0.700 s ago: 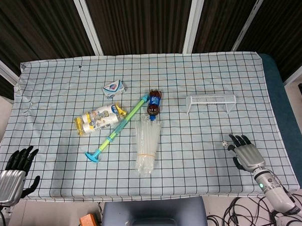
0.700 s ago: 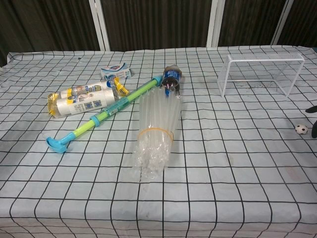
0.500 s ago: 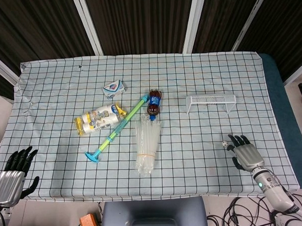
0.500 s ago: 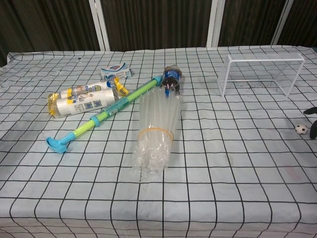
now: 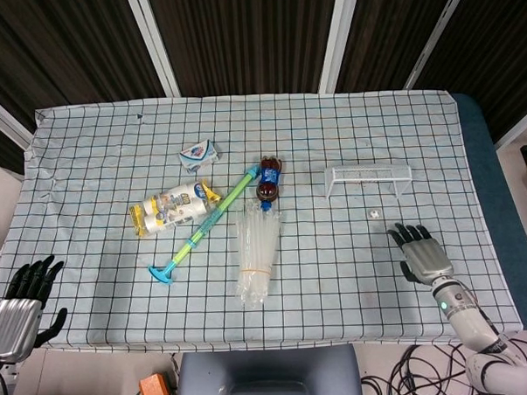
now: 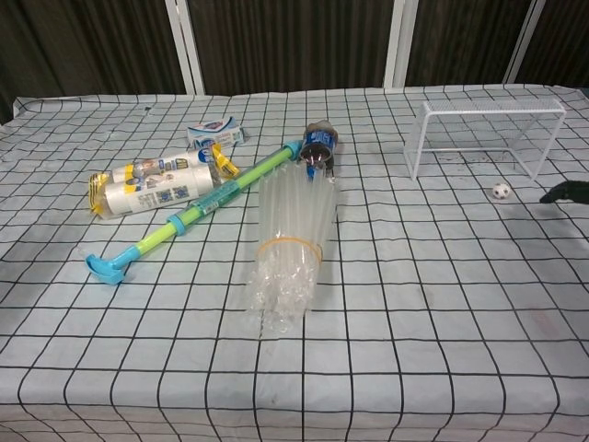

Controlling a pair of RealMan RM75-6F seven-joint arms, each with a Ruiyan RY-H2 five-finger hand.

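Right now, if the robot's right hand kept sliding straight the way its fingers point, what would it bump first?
Probably the tiny soccer ball just ahead of the right hand, then the white goal behind; depth is hard to judge.

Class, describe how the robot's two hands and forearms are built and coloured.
Each robot hand has black fingers on a ribbed silver-grey metal back: left robot hand, right robot hand. The right forearm is light grey with a small green light.

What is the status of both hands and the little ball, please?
Right hand open, holding nothing. Left hand open at the table edge. Ball lies apart from the right hand, just before the goal. Nothing between ball and goal.
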